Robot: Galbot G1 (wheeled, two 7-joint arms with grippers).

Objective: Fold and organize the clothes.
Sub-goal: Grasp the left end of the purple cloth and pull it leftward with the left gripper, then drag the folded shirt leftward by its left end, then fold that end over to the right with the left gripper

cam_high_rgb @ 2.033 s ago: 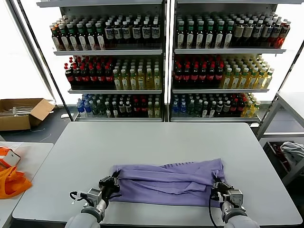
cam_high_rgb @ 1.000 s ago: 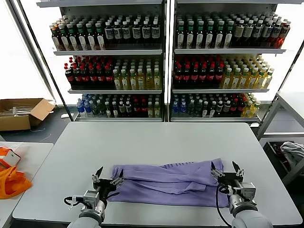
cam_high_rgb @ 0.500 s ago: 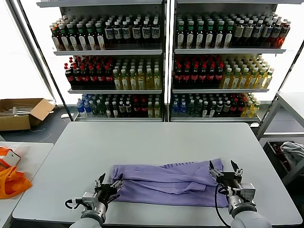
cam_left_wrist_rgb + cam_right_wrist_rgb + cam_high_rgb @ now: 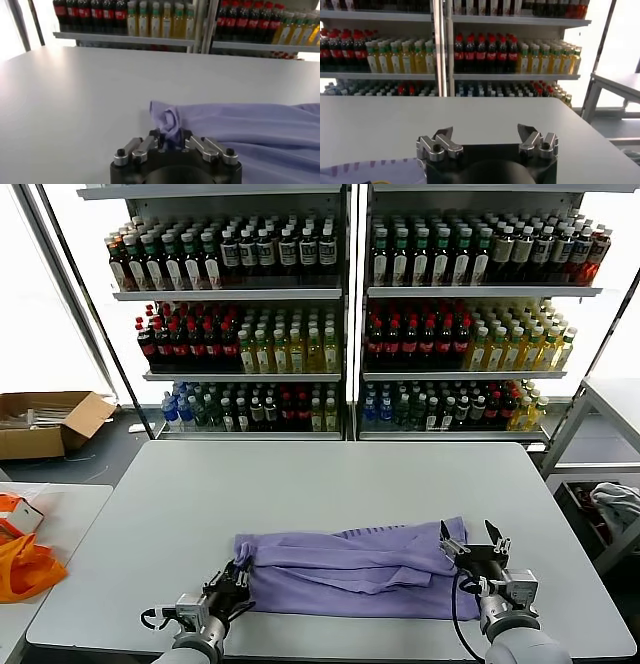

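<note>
The lavender T-shirt (image 4: pixel 350 569) lies folded into a long band across the near part of the grey table (image 4: pixel 330 474). At the band's left end, my left gripper (image 4: pixel 232 586) is low on the table. In the left wrist view a bunched fold of the shirt (image 4: pixel 172 120) sits between the jaws of the left gripper (image 4: pixel 171 141), which is closing on it. My right gripper (image 4: pixel 470 539) hovers at the shirt's right end, open and holding nothing. In the right wrist view the right gripper (image 4: pixel 485 132) has its fingers spread wide over bare table, with a corner of the shirt (image 4: pixel 370 170) below.
Shelves of bottles (image 4: pixel 340 324) stand behind the table. An orange bag (image 4: pixel 25 569) lies on a side table at the left, with a cardboard box (image 4: pixel 45 419) on the floor beyond it. A pale cloth (image 4: pixel 615 504) sits low at the right.
My left gripper has opened and is closing again on the shirt's left end and has drawn slightly toward the near edge. The right gripper has opened and risen.
</note>
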